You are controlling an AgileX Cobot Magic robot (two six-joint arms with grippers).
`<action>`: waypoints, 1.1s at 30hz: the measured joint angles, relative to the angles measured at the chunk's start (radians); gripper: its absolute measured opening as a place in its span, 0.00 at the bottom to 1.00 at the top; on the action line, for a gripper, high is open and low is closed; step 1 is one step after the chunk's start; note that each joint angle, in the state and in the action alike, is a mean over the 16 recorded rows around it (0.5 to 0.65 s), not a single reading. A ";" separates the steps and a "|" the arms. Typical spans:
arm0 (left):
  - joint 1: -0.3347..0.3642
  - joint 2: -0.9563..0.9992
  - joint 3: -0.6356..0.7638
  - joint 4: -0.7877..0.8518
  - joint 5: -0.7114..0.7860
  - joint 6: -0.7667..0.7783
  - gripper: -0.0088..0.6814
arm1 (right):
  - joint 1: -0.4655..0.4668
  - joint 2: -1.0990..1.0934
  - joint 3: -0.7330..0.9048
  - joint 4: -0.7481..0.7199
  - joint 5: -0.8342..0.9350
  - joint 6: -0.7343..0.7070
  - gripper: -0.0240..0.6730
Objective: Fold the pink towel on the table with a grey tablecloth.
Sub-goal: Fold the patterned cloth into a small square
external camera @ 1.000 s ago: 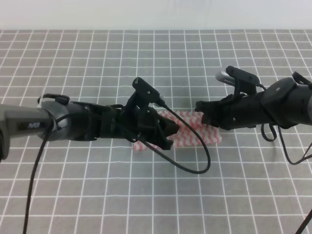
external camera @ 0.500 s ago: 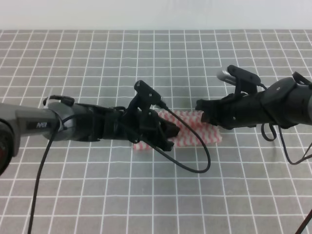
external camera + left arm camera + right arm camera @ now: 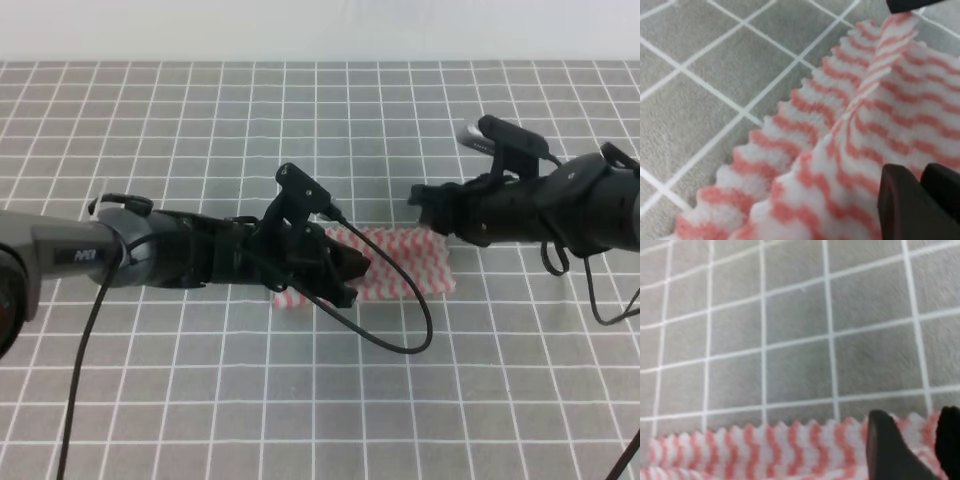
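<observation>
The pink towel point(image 3: 405, 268) lies folded in a strip on the table with a grey tablecloth point(image 3: 200, 380). My left gripper point(image 3: 350, 272) rests low on the towel's left part. In the left wrist view its jaws point(image 3: 921, 174) stand almost together on a raised crease of the towel point(image 3: 840, 150). My right gripper point(image 3: 425, 207) hovers just beyond the towel's far right corner. In the right wrist view its fingers point(image 3: 885, 450) stand apart and empty above the towel's serrated edge point(image 3: 790, 450).
The left arm's cable point(image 3: 400, 340) loops over the cloth in front of the towel. Gridded grey cloth point(image 3: 320, 120) stretches on all sides, with a pale wall point(image 3: 320, 30) at the far edge.
My right gripper has come off the towel's far right corner and risen back and to the right. The corner now lies flat. My left gripper has barely moved.
</observation>
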 joint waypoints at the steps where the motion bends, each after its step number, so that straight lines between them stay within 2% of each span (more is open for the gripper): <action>1: 0.000 -0.007 0.000 0.000 -0.004 0.000 0.12 | 0.000 -0.001 -0.005 -0.001 0.002 0.000 0.33; 11: 0.003 -0.102 0.000 0.015 -0.131 -0.043 0.12 | 0.000 -0.007 -0.068 -0.023 0.106 0.000 0.32; 17: 0.007 -0.138 0.003 0.024 -0.227 -0.091 0.12 | 0.000 -0.005 -0.093 -0.037 0.199 0.000 0.25; 23: 0.010 -0.146 0.007 0.030 -0.267 -0.128 0.12 | 0.000 0.011 -0.104 -0.056 0.234 0.000 0.14; 27: 0.012 -0.144 0.009 0.031 -0.263 -0.138 0.12 | 0.000 0.030 -0.109 -0.073 0.220 0.000 0.07; 33: 0.012 -0.141 0.010 0.034 -0.251 -0.144 0.12 | 0.000 0.062 -0.119 -0.099 0.153 0.000 0.02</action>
